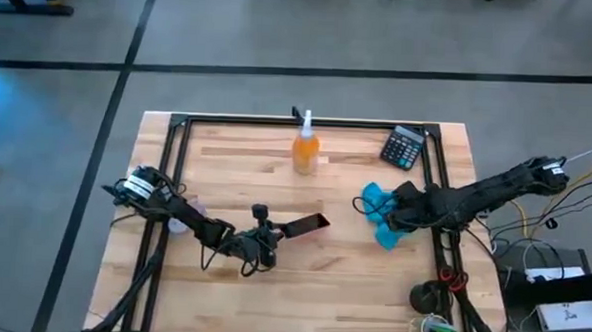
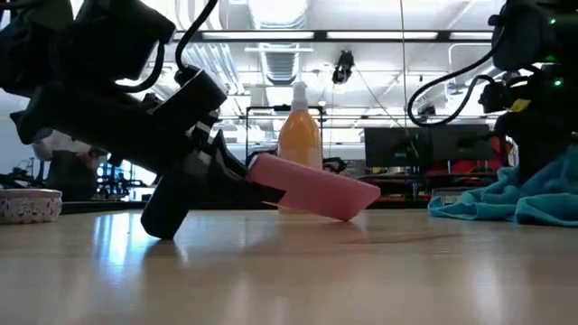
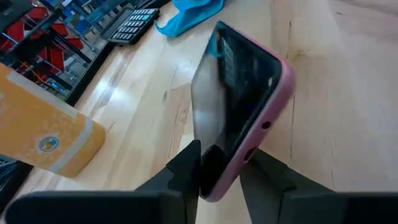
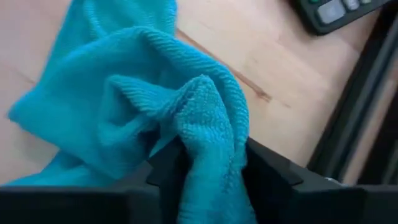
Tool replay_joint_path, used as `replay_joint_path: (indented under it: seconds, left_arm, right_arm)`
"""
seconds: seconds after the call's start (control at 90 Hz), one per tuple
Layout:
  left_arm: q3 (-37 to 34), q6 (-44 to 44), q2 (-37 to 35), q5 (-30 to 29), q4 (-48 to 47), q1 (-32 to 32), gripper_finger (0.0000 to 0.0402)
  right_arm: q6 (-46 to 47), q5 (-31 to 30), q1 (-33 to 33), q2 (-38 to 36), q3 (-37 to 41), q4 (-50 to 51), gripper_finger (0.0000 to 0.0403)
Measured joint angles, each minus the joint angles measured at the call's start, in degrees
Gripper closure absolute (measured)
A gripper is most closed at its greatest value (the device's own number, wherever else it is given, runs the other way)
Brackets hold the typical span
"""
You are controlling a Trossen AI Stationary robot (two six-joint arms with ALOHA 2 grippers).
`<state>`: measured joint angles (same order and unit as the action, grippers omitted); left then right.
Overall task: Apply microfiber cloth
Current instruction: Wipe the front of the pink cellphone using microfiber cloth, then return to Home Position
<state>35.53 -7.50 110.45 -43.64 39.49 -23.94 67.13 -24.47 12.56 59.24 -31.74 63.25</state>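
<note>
Right pincer [image 4: 208, 171] grips a fold of the microfiber cloth [image 4: 124, 112]; left pincer [image 3: 217, 177] clamps the pink-cased phone [image 3: 239, 106], tilted on the bench [image 1: 246, 174].

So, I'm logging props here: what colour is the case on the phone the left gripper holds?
Pink, around a black screen; the phone shows best in the left wrist view, in the left gripper.

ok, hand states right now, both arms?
Left hand: shut on the phone, tilted up.
Right hand: shut on the microfiber cloth.

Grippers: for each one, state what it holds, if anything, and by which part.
Left gripper clamps the phone by one end. Right gripper pinches a raised fold of the cloth.
</note>
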Motion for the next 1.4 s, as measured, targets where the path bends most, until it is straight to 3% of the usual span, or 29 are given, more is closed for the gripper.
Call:
replay_joint_path:
  seconds: [0.189,0.456,0.833,1.111,1.4]
  left_arm:
    - [0.02,2.58,0.0,-0.42,-1.7,0.09,0.028]
    - [-0.07,9.45,0.0,-0.84,-4.8,0.22,0.0222]
    - [-0.04,20.77,-2.62,0.7,-14.1,3.21,0.0148]
    - [-0.14,26.6,-8.13,16.13,-20.95,11.31,0.0146]
    - [-0.57,26.92,-22.24,19.57,-44.02,17.04,0.0155]
  right_arm:
    - [-4.58,-0.06,0.0,-0.8,-5.27,1.05,0.022]
    - [-9.37,-3.03,0.0,-1.0,-13.33,2.69,0.0199]
    - [-11.18,-4.06,0.31,-0.98,-13.84,-9.49,0.0206]
    - [-16.69,-3.49,0.57,1.12,-13.69,-17.68,0.0196]
    - [-17.29,-2.29,0.81,6.76,-13.64,-19.75,0.0199]
